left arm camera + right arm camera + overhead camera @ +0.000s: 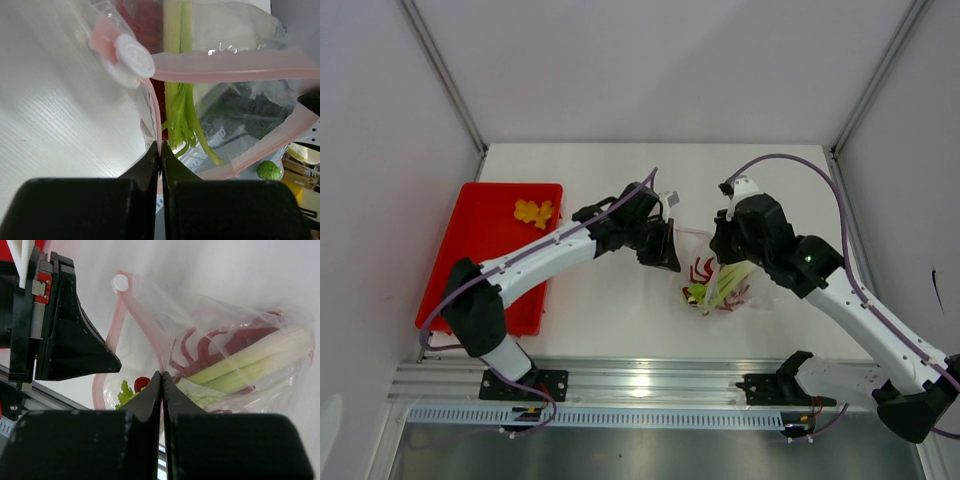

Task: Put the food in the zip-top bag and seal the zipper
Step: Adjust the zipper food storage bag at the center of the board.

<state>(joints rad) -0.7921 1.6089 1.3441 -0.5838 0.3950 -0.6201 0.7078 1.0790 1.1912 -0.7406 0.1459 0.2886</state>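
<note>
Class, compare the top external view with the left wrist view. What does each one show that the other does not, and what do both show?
Top external only: the red tray with a yellow-orange piece lying on it, and both arms. Left wrist only: a close look at the white slider tab, and the left fingers pinched shut on the zipper. Both: the zip-top bag with the light green stalks inside it.

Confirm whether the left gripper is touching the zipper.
Touching. The left wrist view shows the left gripper with its fingers pinched shut on the zipper, the pink strip running between them.
</note>
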